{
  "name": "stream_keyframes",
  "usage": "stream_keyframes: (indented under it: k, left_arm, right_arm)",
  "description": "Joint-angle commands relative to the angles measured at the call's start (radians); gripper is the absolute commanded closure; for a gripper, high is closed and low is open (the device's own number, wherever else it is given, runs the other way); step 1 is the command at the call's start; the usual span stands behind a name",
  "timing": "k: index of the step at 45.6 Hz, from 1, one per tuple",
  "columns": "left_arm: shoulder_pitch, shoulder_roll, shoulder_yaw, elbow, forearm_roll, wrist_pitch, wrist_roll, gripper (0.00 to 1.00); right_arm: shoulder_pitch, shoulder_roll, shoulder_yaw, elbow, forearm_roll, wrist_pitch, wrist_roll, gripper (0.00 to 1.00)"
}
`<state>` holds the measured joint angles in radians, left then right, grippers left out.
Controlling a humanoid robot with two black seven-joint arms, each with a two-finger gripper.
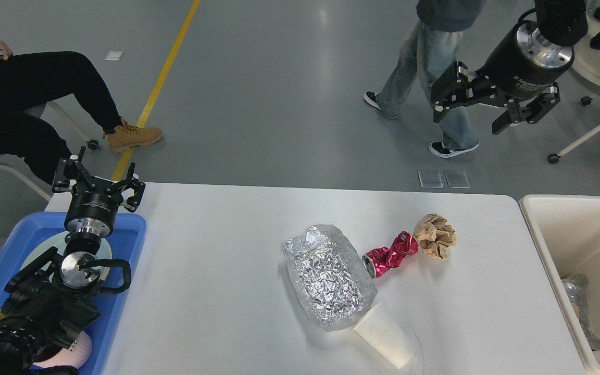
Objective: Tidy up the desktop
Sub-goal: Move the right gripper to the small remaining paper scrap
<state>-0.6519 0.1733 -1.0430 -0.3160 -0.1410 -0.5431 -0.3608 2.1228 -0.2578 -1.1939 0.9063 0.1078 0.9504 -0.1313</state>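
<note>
Foil tray [328,276], crushed red can [389,254], paper wad [435,235] and paper cup [386,344] still litter the desktop's [216,271] middle and near edge; my right gripper [474,107] and left gripper [98,179] hang spread, empty, bin [545,239] barely filled.

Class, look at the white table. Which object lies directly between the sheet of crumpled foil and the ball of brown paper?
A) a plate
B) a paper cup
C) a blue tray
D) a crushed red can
D: the crushed red can lies on the table with the crumpled foil on its left and the brown paper ball on its right; the paper cup lies nearer the table's front edge.
</note>
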Motion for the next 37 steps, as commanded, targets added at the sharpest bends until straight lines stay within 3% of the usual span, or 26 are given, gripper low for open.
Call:
stream_keyframes:
  k: [1, 4, 14, 22, 37]
  left_arm:
    - [0.0, 0.0, 0.0, 0.0, 0.0, 0.0, 0.0, 0.03]
    - [0.0, 0.0, 0.0, 0.0, 0.0, 0.0, -0.001, 0.03]
    - [0.0, 0.0, 0.0, 0.0, 0.0, 0.0, 0.0, 0.03]
    - [0.0, 0.0, 0.0, 0.0, 0.0, 0.0, -0.001, 0.03]
    - [0.0, 0.0, 0.0, 0.0, 0.0, -0.001, -0.001, 0.03]
  right_arm:
    - [-0.047, 0.006, 0.022, -0.003, -0.002, -0.022, -0.001, 0.0]
    - [-0.125, 0.008, 0.036, -0.02, 0.0, -0.061, -0.002, 0.0]
    - [-0.404, 0.009, 0.043, -0.053, 0.001, -0.381, -0.008, 0.0]
    - [-0.555, 0.009, 0.073, -0.056, 0.003, -0.561, -0.01, 0.0]
    - [-0.734, 0.022, 0.185, -0.153, 0.001, -0.653, -0.01, 0.0]
